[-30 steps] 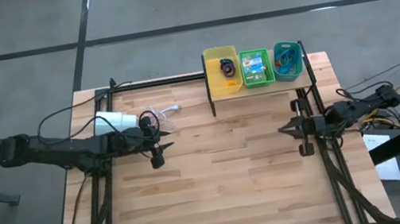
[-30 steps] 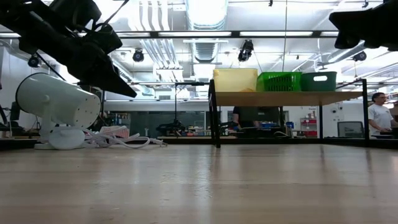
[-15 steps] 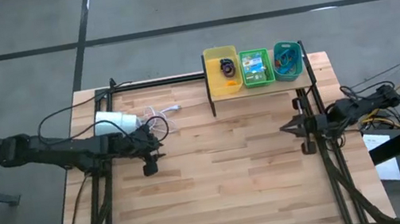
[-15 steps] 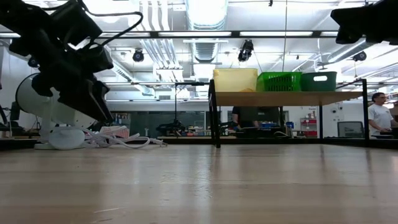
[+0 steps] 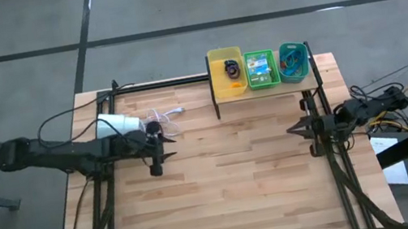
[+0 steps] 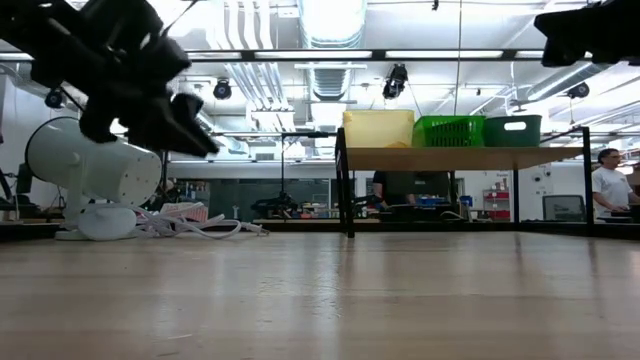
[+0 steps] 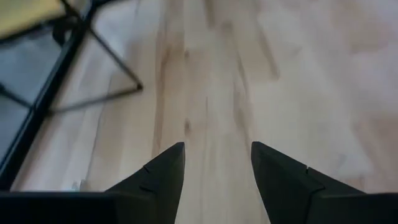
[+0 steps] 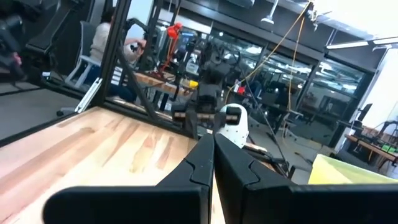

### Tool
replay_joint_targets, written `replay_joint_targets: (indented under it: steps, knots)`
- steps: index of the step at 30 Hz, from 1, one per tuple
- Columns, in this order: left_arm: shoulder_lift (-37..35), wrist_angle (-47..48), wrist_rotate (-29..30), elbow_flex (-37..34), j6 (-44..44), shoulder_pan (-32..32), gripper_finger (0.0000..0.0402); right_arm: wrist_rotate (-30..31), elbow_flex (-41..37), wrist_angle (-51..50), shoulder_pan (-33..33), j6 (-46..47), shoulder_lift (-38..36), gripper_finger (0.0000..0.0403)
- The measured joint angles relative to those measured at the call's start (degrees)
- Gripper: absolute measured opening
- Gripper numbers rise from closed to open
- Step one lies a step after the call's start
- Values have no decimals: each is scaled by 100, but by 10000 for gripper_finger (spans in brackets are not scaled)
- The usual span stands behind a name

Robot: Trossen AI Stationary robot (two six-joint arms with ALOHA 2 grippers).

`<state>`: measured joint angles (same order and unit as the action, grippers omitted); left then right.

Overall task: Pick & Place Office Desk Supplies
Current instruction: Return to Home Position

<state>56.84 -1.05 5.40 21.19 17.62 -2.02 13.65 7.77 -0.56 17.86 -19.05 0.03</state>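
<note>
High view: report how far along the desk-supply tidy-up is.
Done: yellow plastic bin, green plastic bin and teal plastic bin stand on the wooden shelf, supplies inside. In hand: nothing; left gripper open over the bare wooden table, right gripper shut by its right edge. Left: probably only parking both arms.

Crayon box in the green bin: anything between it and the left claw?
Yes: the yellow bin stands on the shelf between the left claw and the green bin, whose walls enclose the crayon box. The tabletop from claw to shelf shows nothing.
</note>
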Motion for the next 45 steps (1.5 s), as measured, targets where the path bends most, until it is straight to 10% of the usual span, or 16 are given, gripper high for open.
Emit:
replay_joint_targets:
  steps: [17, 25, 45]
  knots:
    - [-2888, -141, -1540, -396, 210, 0, 173, -2, 314, -898, -2, 156, 0, 8]
    - [-3640, -2645, -2042, -2090, 239, 2, 173, -15, 289, -717, -2, 63, 0, 8]
    - [-5607, -266, -2904, -2085, 238, -22, 173, -15, 287, -736, 0, -65, 0, 8]
